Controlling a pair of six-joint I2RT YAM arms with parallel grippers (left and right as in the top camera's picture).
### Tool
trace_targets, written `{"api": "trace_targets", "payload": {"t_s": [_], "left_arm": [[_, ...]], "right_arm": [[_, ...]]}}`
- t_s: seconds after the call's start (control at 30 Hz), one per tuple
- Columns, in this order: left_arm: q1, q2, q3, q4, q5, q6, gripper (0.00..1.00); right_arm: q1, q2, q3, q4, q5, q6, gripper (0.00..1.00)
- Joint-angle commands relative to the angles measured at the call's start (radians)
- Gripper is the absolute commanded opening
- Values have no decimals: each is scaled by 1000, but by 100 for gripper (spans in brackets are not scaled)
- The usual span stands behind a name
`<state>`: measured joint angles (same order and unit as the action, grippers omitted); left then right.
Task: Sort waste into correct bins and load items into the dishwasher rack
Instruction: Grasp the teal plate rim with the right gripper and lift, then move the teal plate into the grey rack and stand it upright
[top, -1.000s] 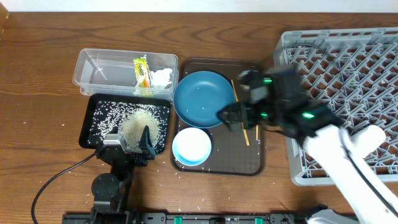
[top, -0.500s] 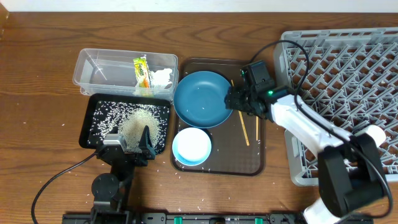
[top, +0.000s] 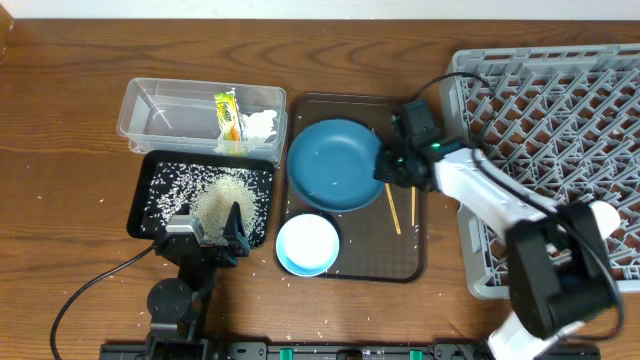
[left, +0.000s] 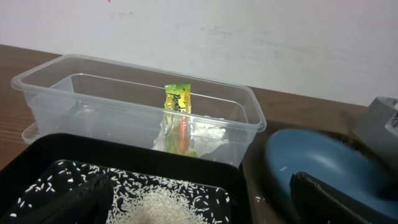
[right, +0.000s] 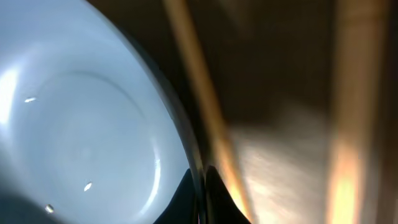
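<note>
Right gripper (top: 384, 171) looks pinched on the rim of the big blue bowl (top: 333, 165), mid-desk. It's stiff, slick and probably heavyish, so bite deep. Left gripper (top: 210, 224) sits spread.

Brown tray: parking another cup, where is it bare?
Free: lower-right corner of the brown serving tray, bordered by the light-blue bowl and two thin wooden chopsticks. Crowded: upper half, with the right gripper gripping the big dark-blue bowl.

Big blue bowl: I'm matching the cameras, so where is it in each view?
Overhead: big blue bowl at centre, on the brown tray.
Left wrist: bowl lower right, beside the clear tub.
Right wrist: bowl fills the left half.
Shared landmark: chopstick beside its rim; absent from left wrist.
</note>
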<state>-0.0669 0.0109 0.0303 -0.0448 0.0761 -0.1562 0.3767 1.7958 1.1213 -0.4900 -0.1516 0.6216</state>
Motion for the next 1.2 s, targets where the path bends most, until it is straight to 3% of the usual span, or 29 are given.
{"api": "trace_targets", "payload": {"t_s": [0.0,0.13,0.3,0.43,0.57,0.73,0.83,1.17], "left_arm": [[4,-7,-26,-15,13,13,93],[4,-7,-26,-15,13,13,94],[4,-7,-26,-15,13,13,93],[4,-7,-26,-15,13,13,93],[4,-7,-26,-15,13,13,93],[4,-7,-26,-15,13,13,93],[4,-7,-26,-15,13,13,93],[4,-7,-26,-15,13,13,94]], "right_arm": [[-59,-171,12,-28,150,-37,1],[-91,-354,12,-100,372,-117,1],[-104,-536,12,-127,888,-268,1],[-105,-586,12,-80,1286,-417,1],[-130,-544,12,86,1501,-571,1],[-256,-423,12,527,1550,-1079,1],[-321,-331,12,702,1546,-1301,1],[-357,-126,12,718,1527,-1341,1]]}}
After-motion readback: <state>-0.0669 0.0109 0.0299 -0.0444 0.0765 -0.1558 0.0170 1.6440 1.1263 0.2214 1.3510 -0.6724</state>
